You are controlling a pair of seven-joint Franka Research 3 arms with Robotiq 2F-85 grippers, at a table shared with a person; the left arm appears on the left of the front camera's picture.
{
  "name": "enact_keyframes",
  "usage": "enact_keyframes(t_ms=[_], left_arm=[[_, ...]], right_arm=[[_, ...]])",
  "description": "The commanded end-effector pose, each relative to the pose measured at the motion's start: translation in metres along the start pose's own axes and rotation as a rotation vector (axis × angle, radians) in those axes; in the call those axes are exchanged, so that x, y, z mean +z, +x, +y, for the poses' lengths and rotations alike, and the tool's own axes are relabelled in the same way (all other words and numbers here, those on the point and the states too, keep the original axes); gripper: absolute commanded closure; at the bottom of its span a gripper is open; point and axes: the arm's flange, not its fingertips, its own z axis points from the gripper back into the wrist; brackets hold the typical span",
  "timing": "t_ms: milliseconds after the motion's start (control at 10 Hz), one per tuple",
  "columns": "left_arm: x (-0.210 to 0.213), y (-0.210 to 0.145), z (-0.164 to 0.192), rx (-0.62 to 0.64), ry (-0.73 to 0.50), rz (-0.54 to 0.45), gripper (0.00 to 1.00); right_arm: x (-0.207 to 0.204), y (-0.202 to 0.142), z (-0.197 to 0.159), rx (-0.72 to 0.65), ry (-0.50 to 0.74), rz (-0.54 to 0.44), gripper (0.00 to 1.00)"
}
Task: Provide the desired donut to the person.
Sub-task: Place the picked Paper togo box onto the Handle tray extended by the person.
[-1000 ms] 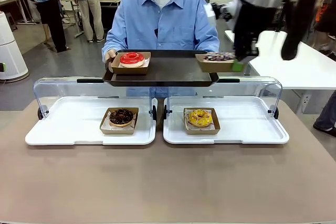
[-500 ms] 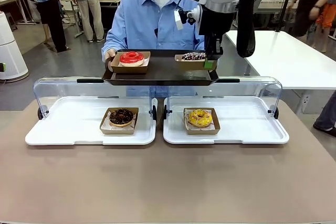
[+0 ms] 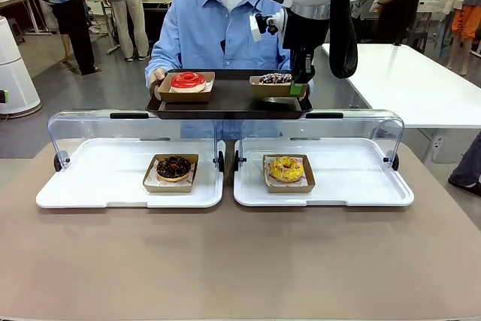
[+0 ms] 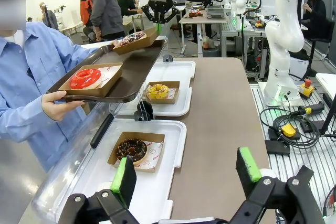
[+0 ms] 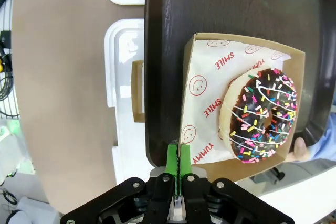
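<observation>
Right wrist: our right gripper (image 5: 178, 162) pinches sprinkle donut box (image 5: 199, 85) edge on tray (image 5: 163, 66) | left gripper (image 4: 186, 174) wide open, holding nothing | box maybe tilted

Open table (image 3: 240, 261) before raised covers (image 3: 135, 122)

Four donuts (image 3: 189, 80), three trays (image 3: 225, 103)

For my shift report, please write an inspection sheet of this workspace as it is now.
Surface: brown table, two white trays with clear lids open.
Job's things: sprinkled chocolate donut in cardboard box over person's dark tray; red donut there too.
Clutter: chocolate donut, yellow donut on white trays.
Grippers: right gripper fingers pinch box edge; left gripper open, empty.
Cables: coiled on metal platform beside table.
Surroundings: people, other tables.
</observation>
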Motion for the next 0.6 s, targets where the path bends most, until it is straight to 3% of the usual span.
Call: enact_keyframes(t_ms=[0, 400, 500], left_arm=[[0.001, 0.0, 0.0, -0.001, 0.016, 0.0, 0.0], [0.001, 0.0, 0.0, -0.001, 0.016, 0.0, 0.0], [0.001, 0.0, 0.0, -0.001, 0.016, 0.0, 0.0]], right_arm=[[-0.006, -0.003, -0.012, 0.036, -0.002, -0.042, 0.98], [-0.018, -0.005, -0.017, 0.102, -0.004, -0.094, 0.98], [-0.018, -0.005, -0.018, 0.107, -0.011, -0.107, 0.63]])
